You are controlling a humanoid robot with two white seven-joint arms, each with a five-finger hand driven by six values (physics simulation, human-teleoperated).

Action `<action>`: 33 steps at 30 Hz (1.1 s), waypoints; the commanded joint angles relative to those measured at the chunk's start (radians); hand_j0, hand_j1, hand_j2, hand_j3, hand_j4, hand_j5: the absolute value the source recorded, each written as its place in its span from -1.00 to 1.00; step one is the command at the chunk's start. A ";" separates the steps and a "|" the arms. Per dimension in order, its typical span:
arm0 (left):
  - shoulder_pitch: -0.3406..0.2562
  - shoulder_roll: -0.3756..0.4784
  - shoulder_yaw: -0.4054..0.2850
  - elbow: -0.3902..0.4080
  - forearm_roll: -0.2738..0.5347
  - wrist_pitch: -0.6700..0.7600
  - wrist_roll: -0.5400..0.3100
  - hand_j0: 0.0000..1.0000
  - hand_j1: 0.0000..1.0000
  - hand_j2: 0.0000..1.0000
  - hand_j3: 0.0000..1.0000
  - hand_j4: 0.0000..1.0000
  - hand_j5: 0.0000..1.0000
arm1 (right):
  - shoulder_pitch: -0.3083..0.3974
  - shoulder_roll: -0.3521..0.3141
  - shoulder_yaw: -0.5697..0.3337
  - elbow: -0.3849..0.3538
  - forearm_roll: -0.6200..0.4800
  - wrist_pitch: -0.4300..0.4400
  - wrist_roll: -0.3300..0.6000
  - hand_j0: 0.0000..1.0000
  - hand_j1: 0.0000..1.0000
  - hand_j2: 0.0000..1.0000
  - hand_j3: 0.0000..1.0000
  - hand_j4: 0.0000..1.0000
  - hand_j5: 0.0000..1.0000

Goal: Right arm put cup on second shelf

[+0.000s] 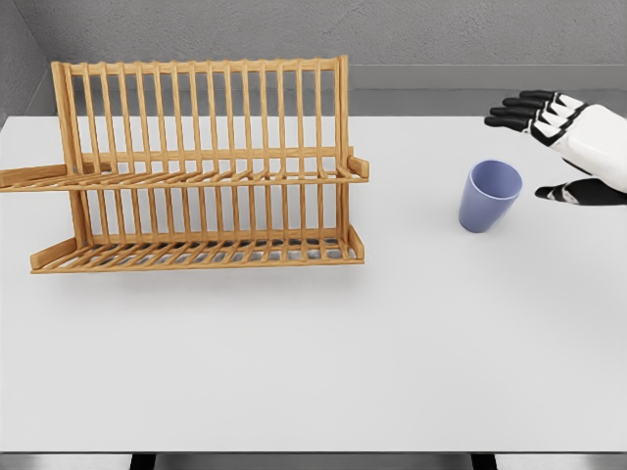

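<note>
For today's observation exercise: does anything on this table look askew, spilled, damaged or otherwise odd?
Nothing stands out. The blue cup stands upright on the white table, with no spill. The wooden rack sits intact, both shelves bare. The right hand is open beside the cup, not touching it.

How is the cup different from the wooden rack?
The cup is blue and smooth; the rack is brown wood made of slats. The cup is small and round; the rack is wide with two shelves. Both stand on the white table, untouched.
</note>
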 commanded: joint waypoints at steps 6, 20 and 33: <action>0.000 0.000 0.000 0.000 0.000 0.000 0.001 1.00 1.00 1.00 1.00 1.00 1.00 | 0.024 -0.029 0.004 0.020 -0.016 0.001 -0.001 1.00 1.00 1.00 1.00 1.00 1.00; 0.000 0.000 0.000 0.000 0.001 0.000 0.000 1.00 1.00 1.00 1.00 1.00 1.00 | -0.411 0.031 0.402 0.318 -0.013 0.021 0.449 1.00 1.00 1.00 1.00 1.00 1.00; 0.000 0.000 0.000 0.000 0.000 0.000 0.000 1.00 1.00 1.00 1.00 1.00 1.00 | -0.522 0.083 0.432 0.413 -0.005 0.023 0.449 1.00 1.00 1.00 1.00 1.00 1.00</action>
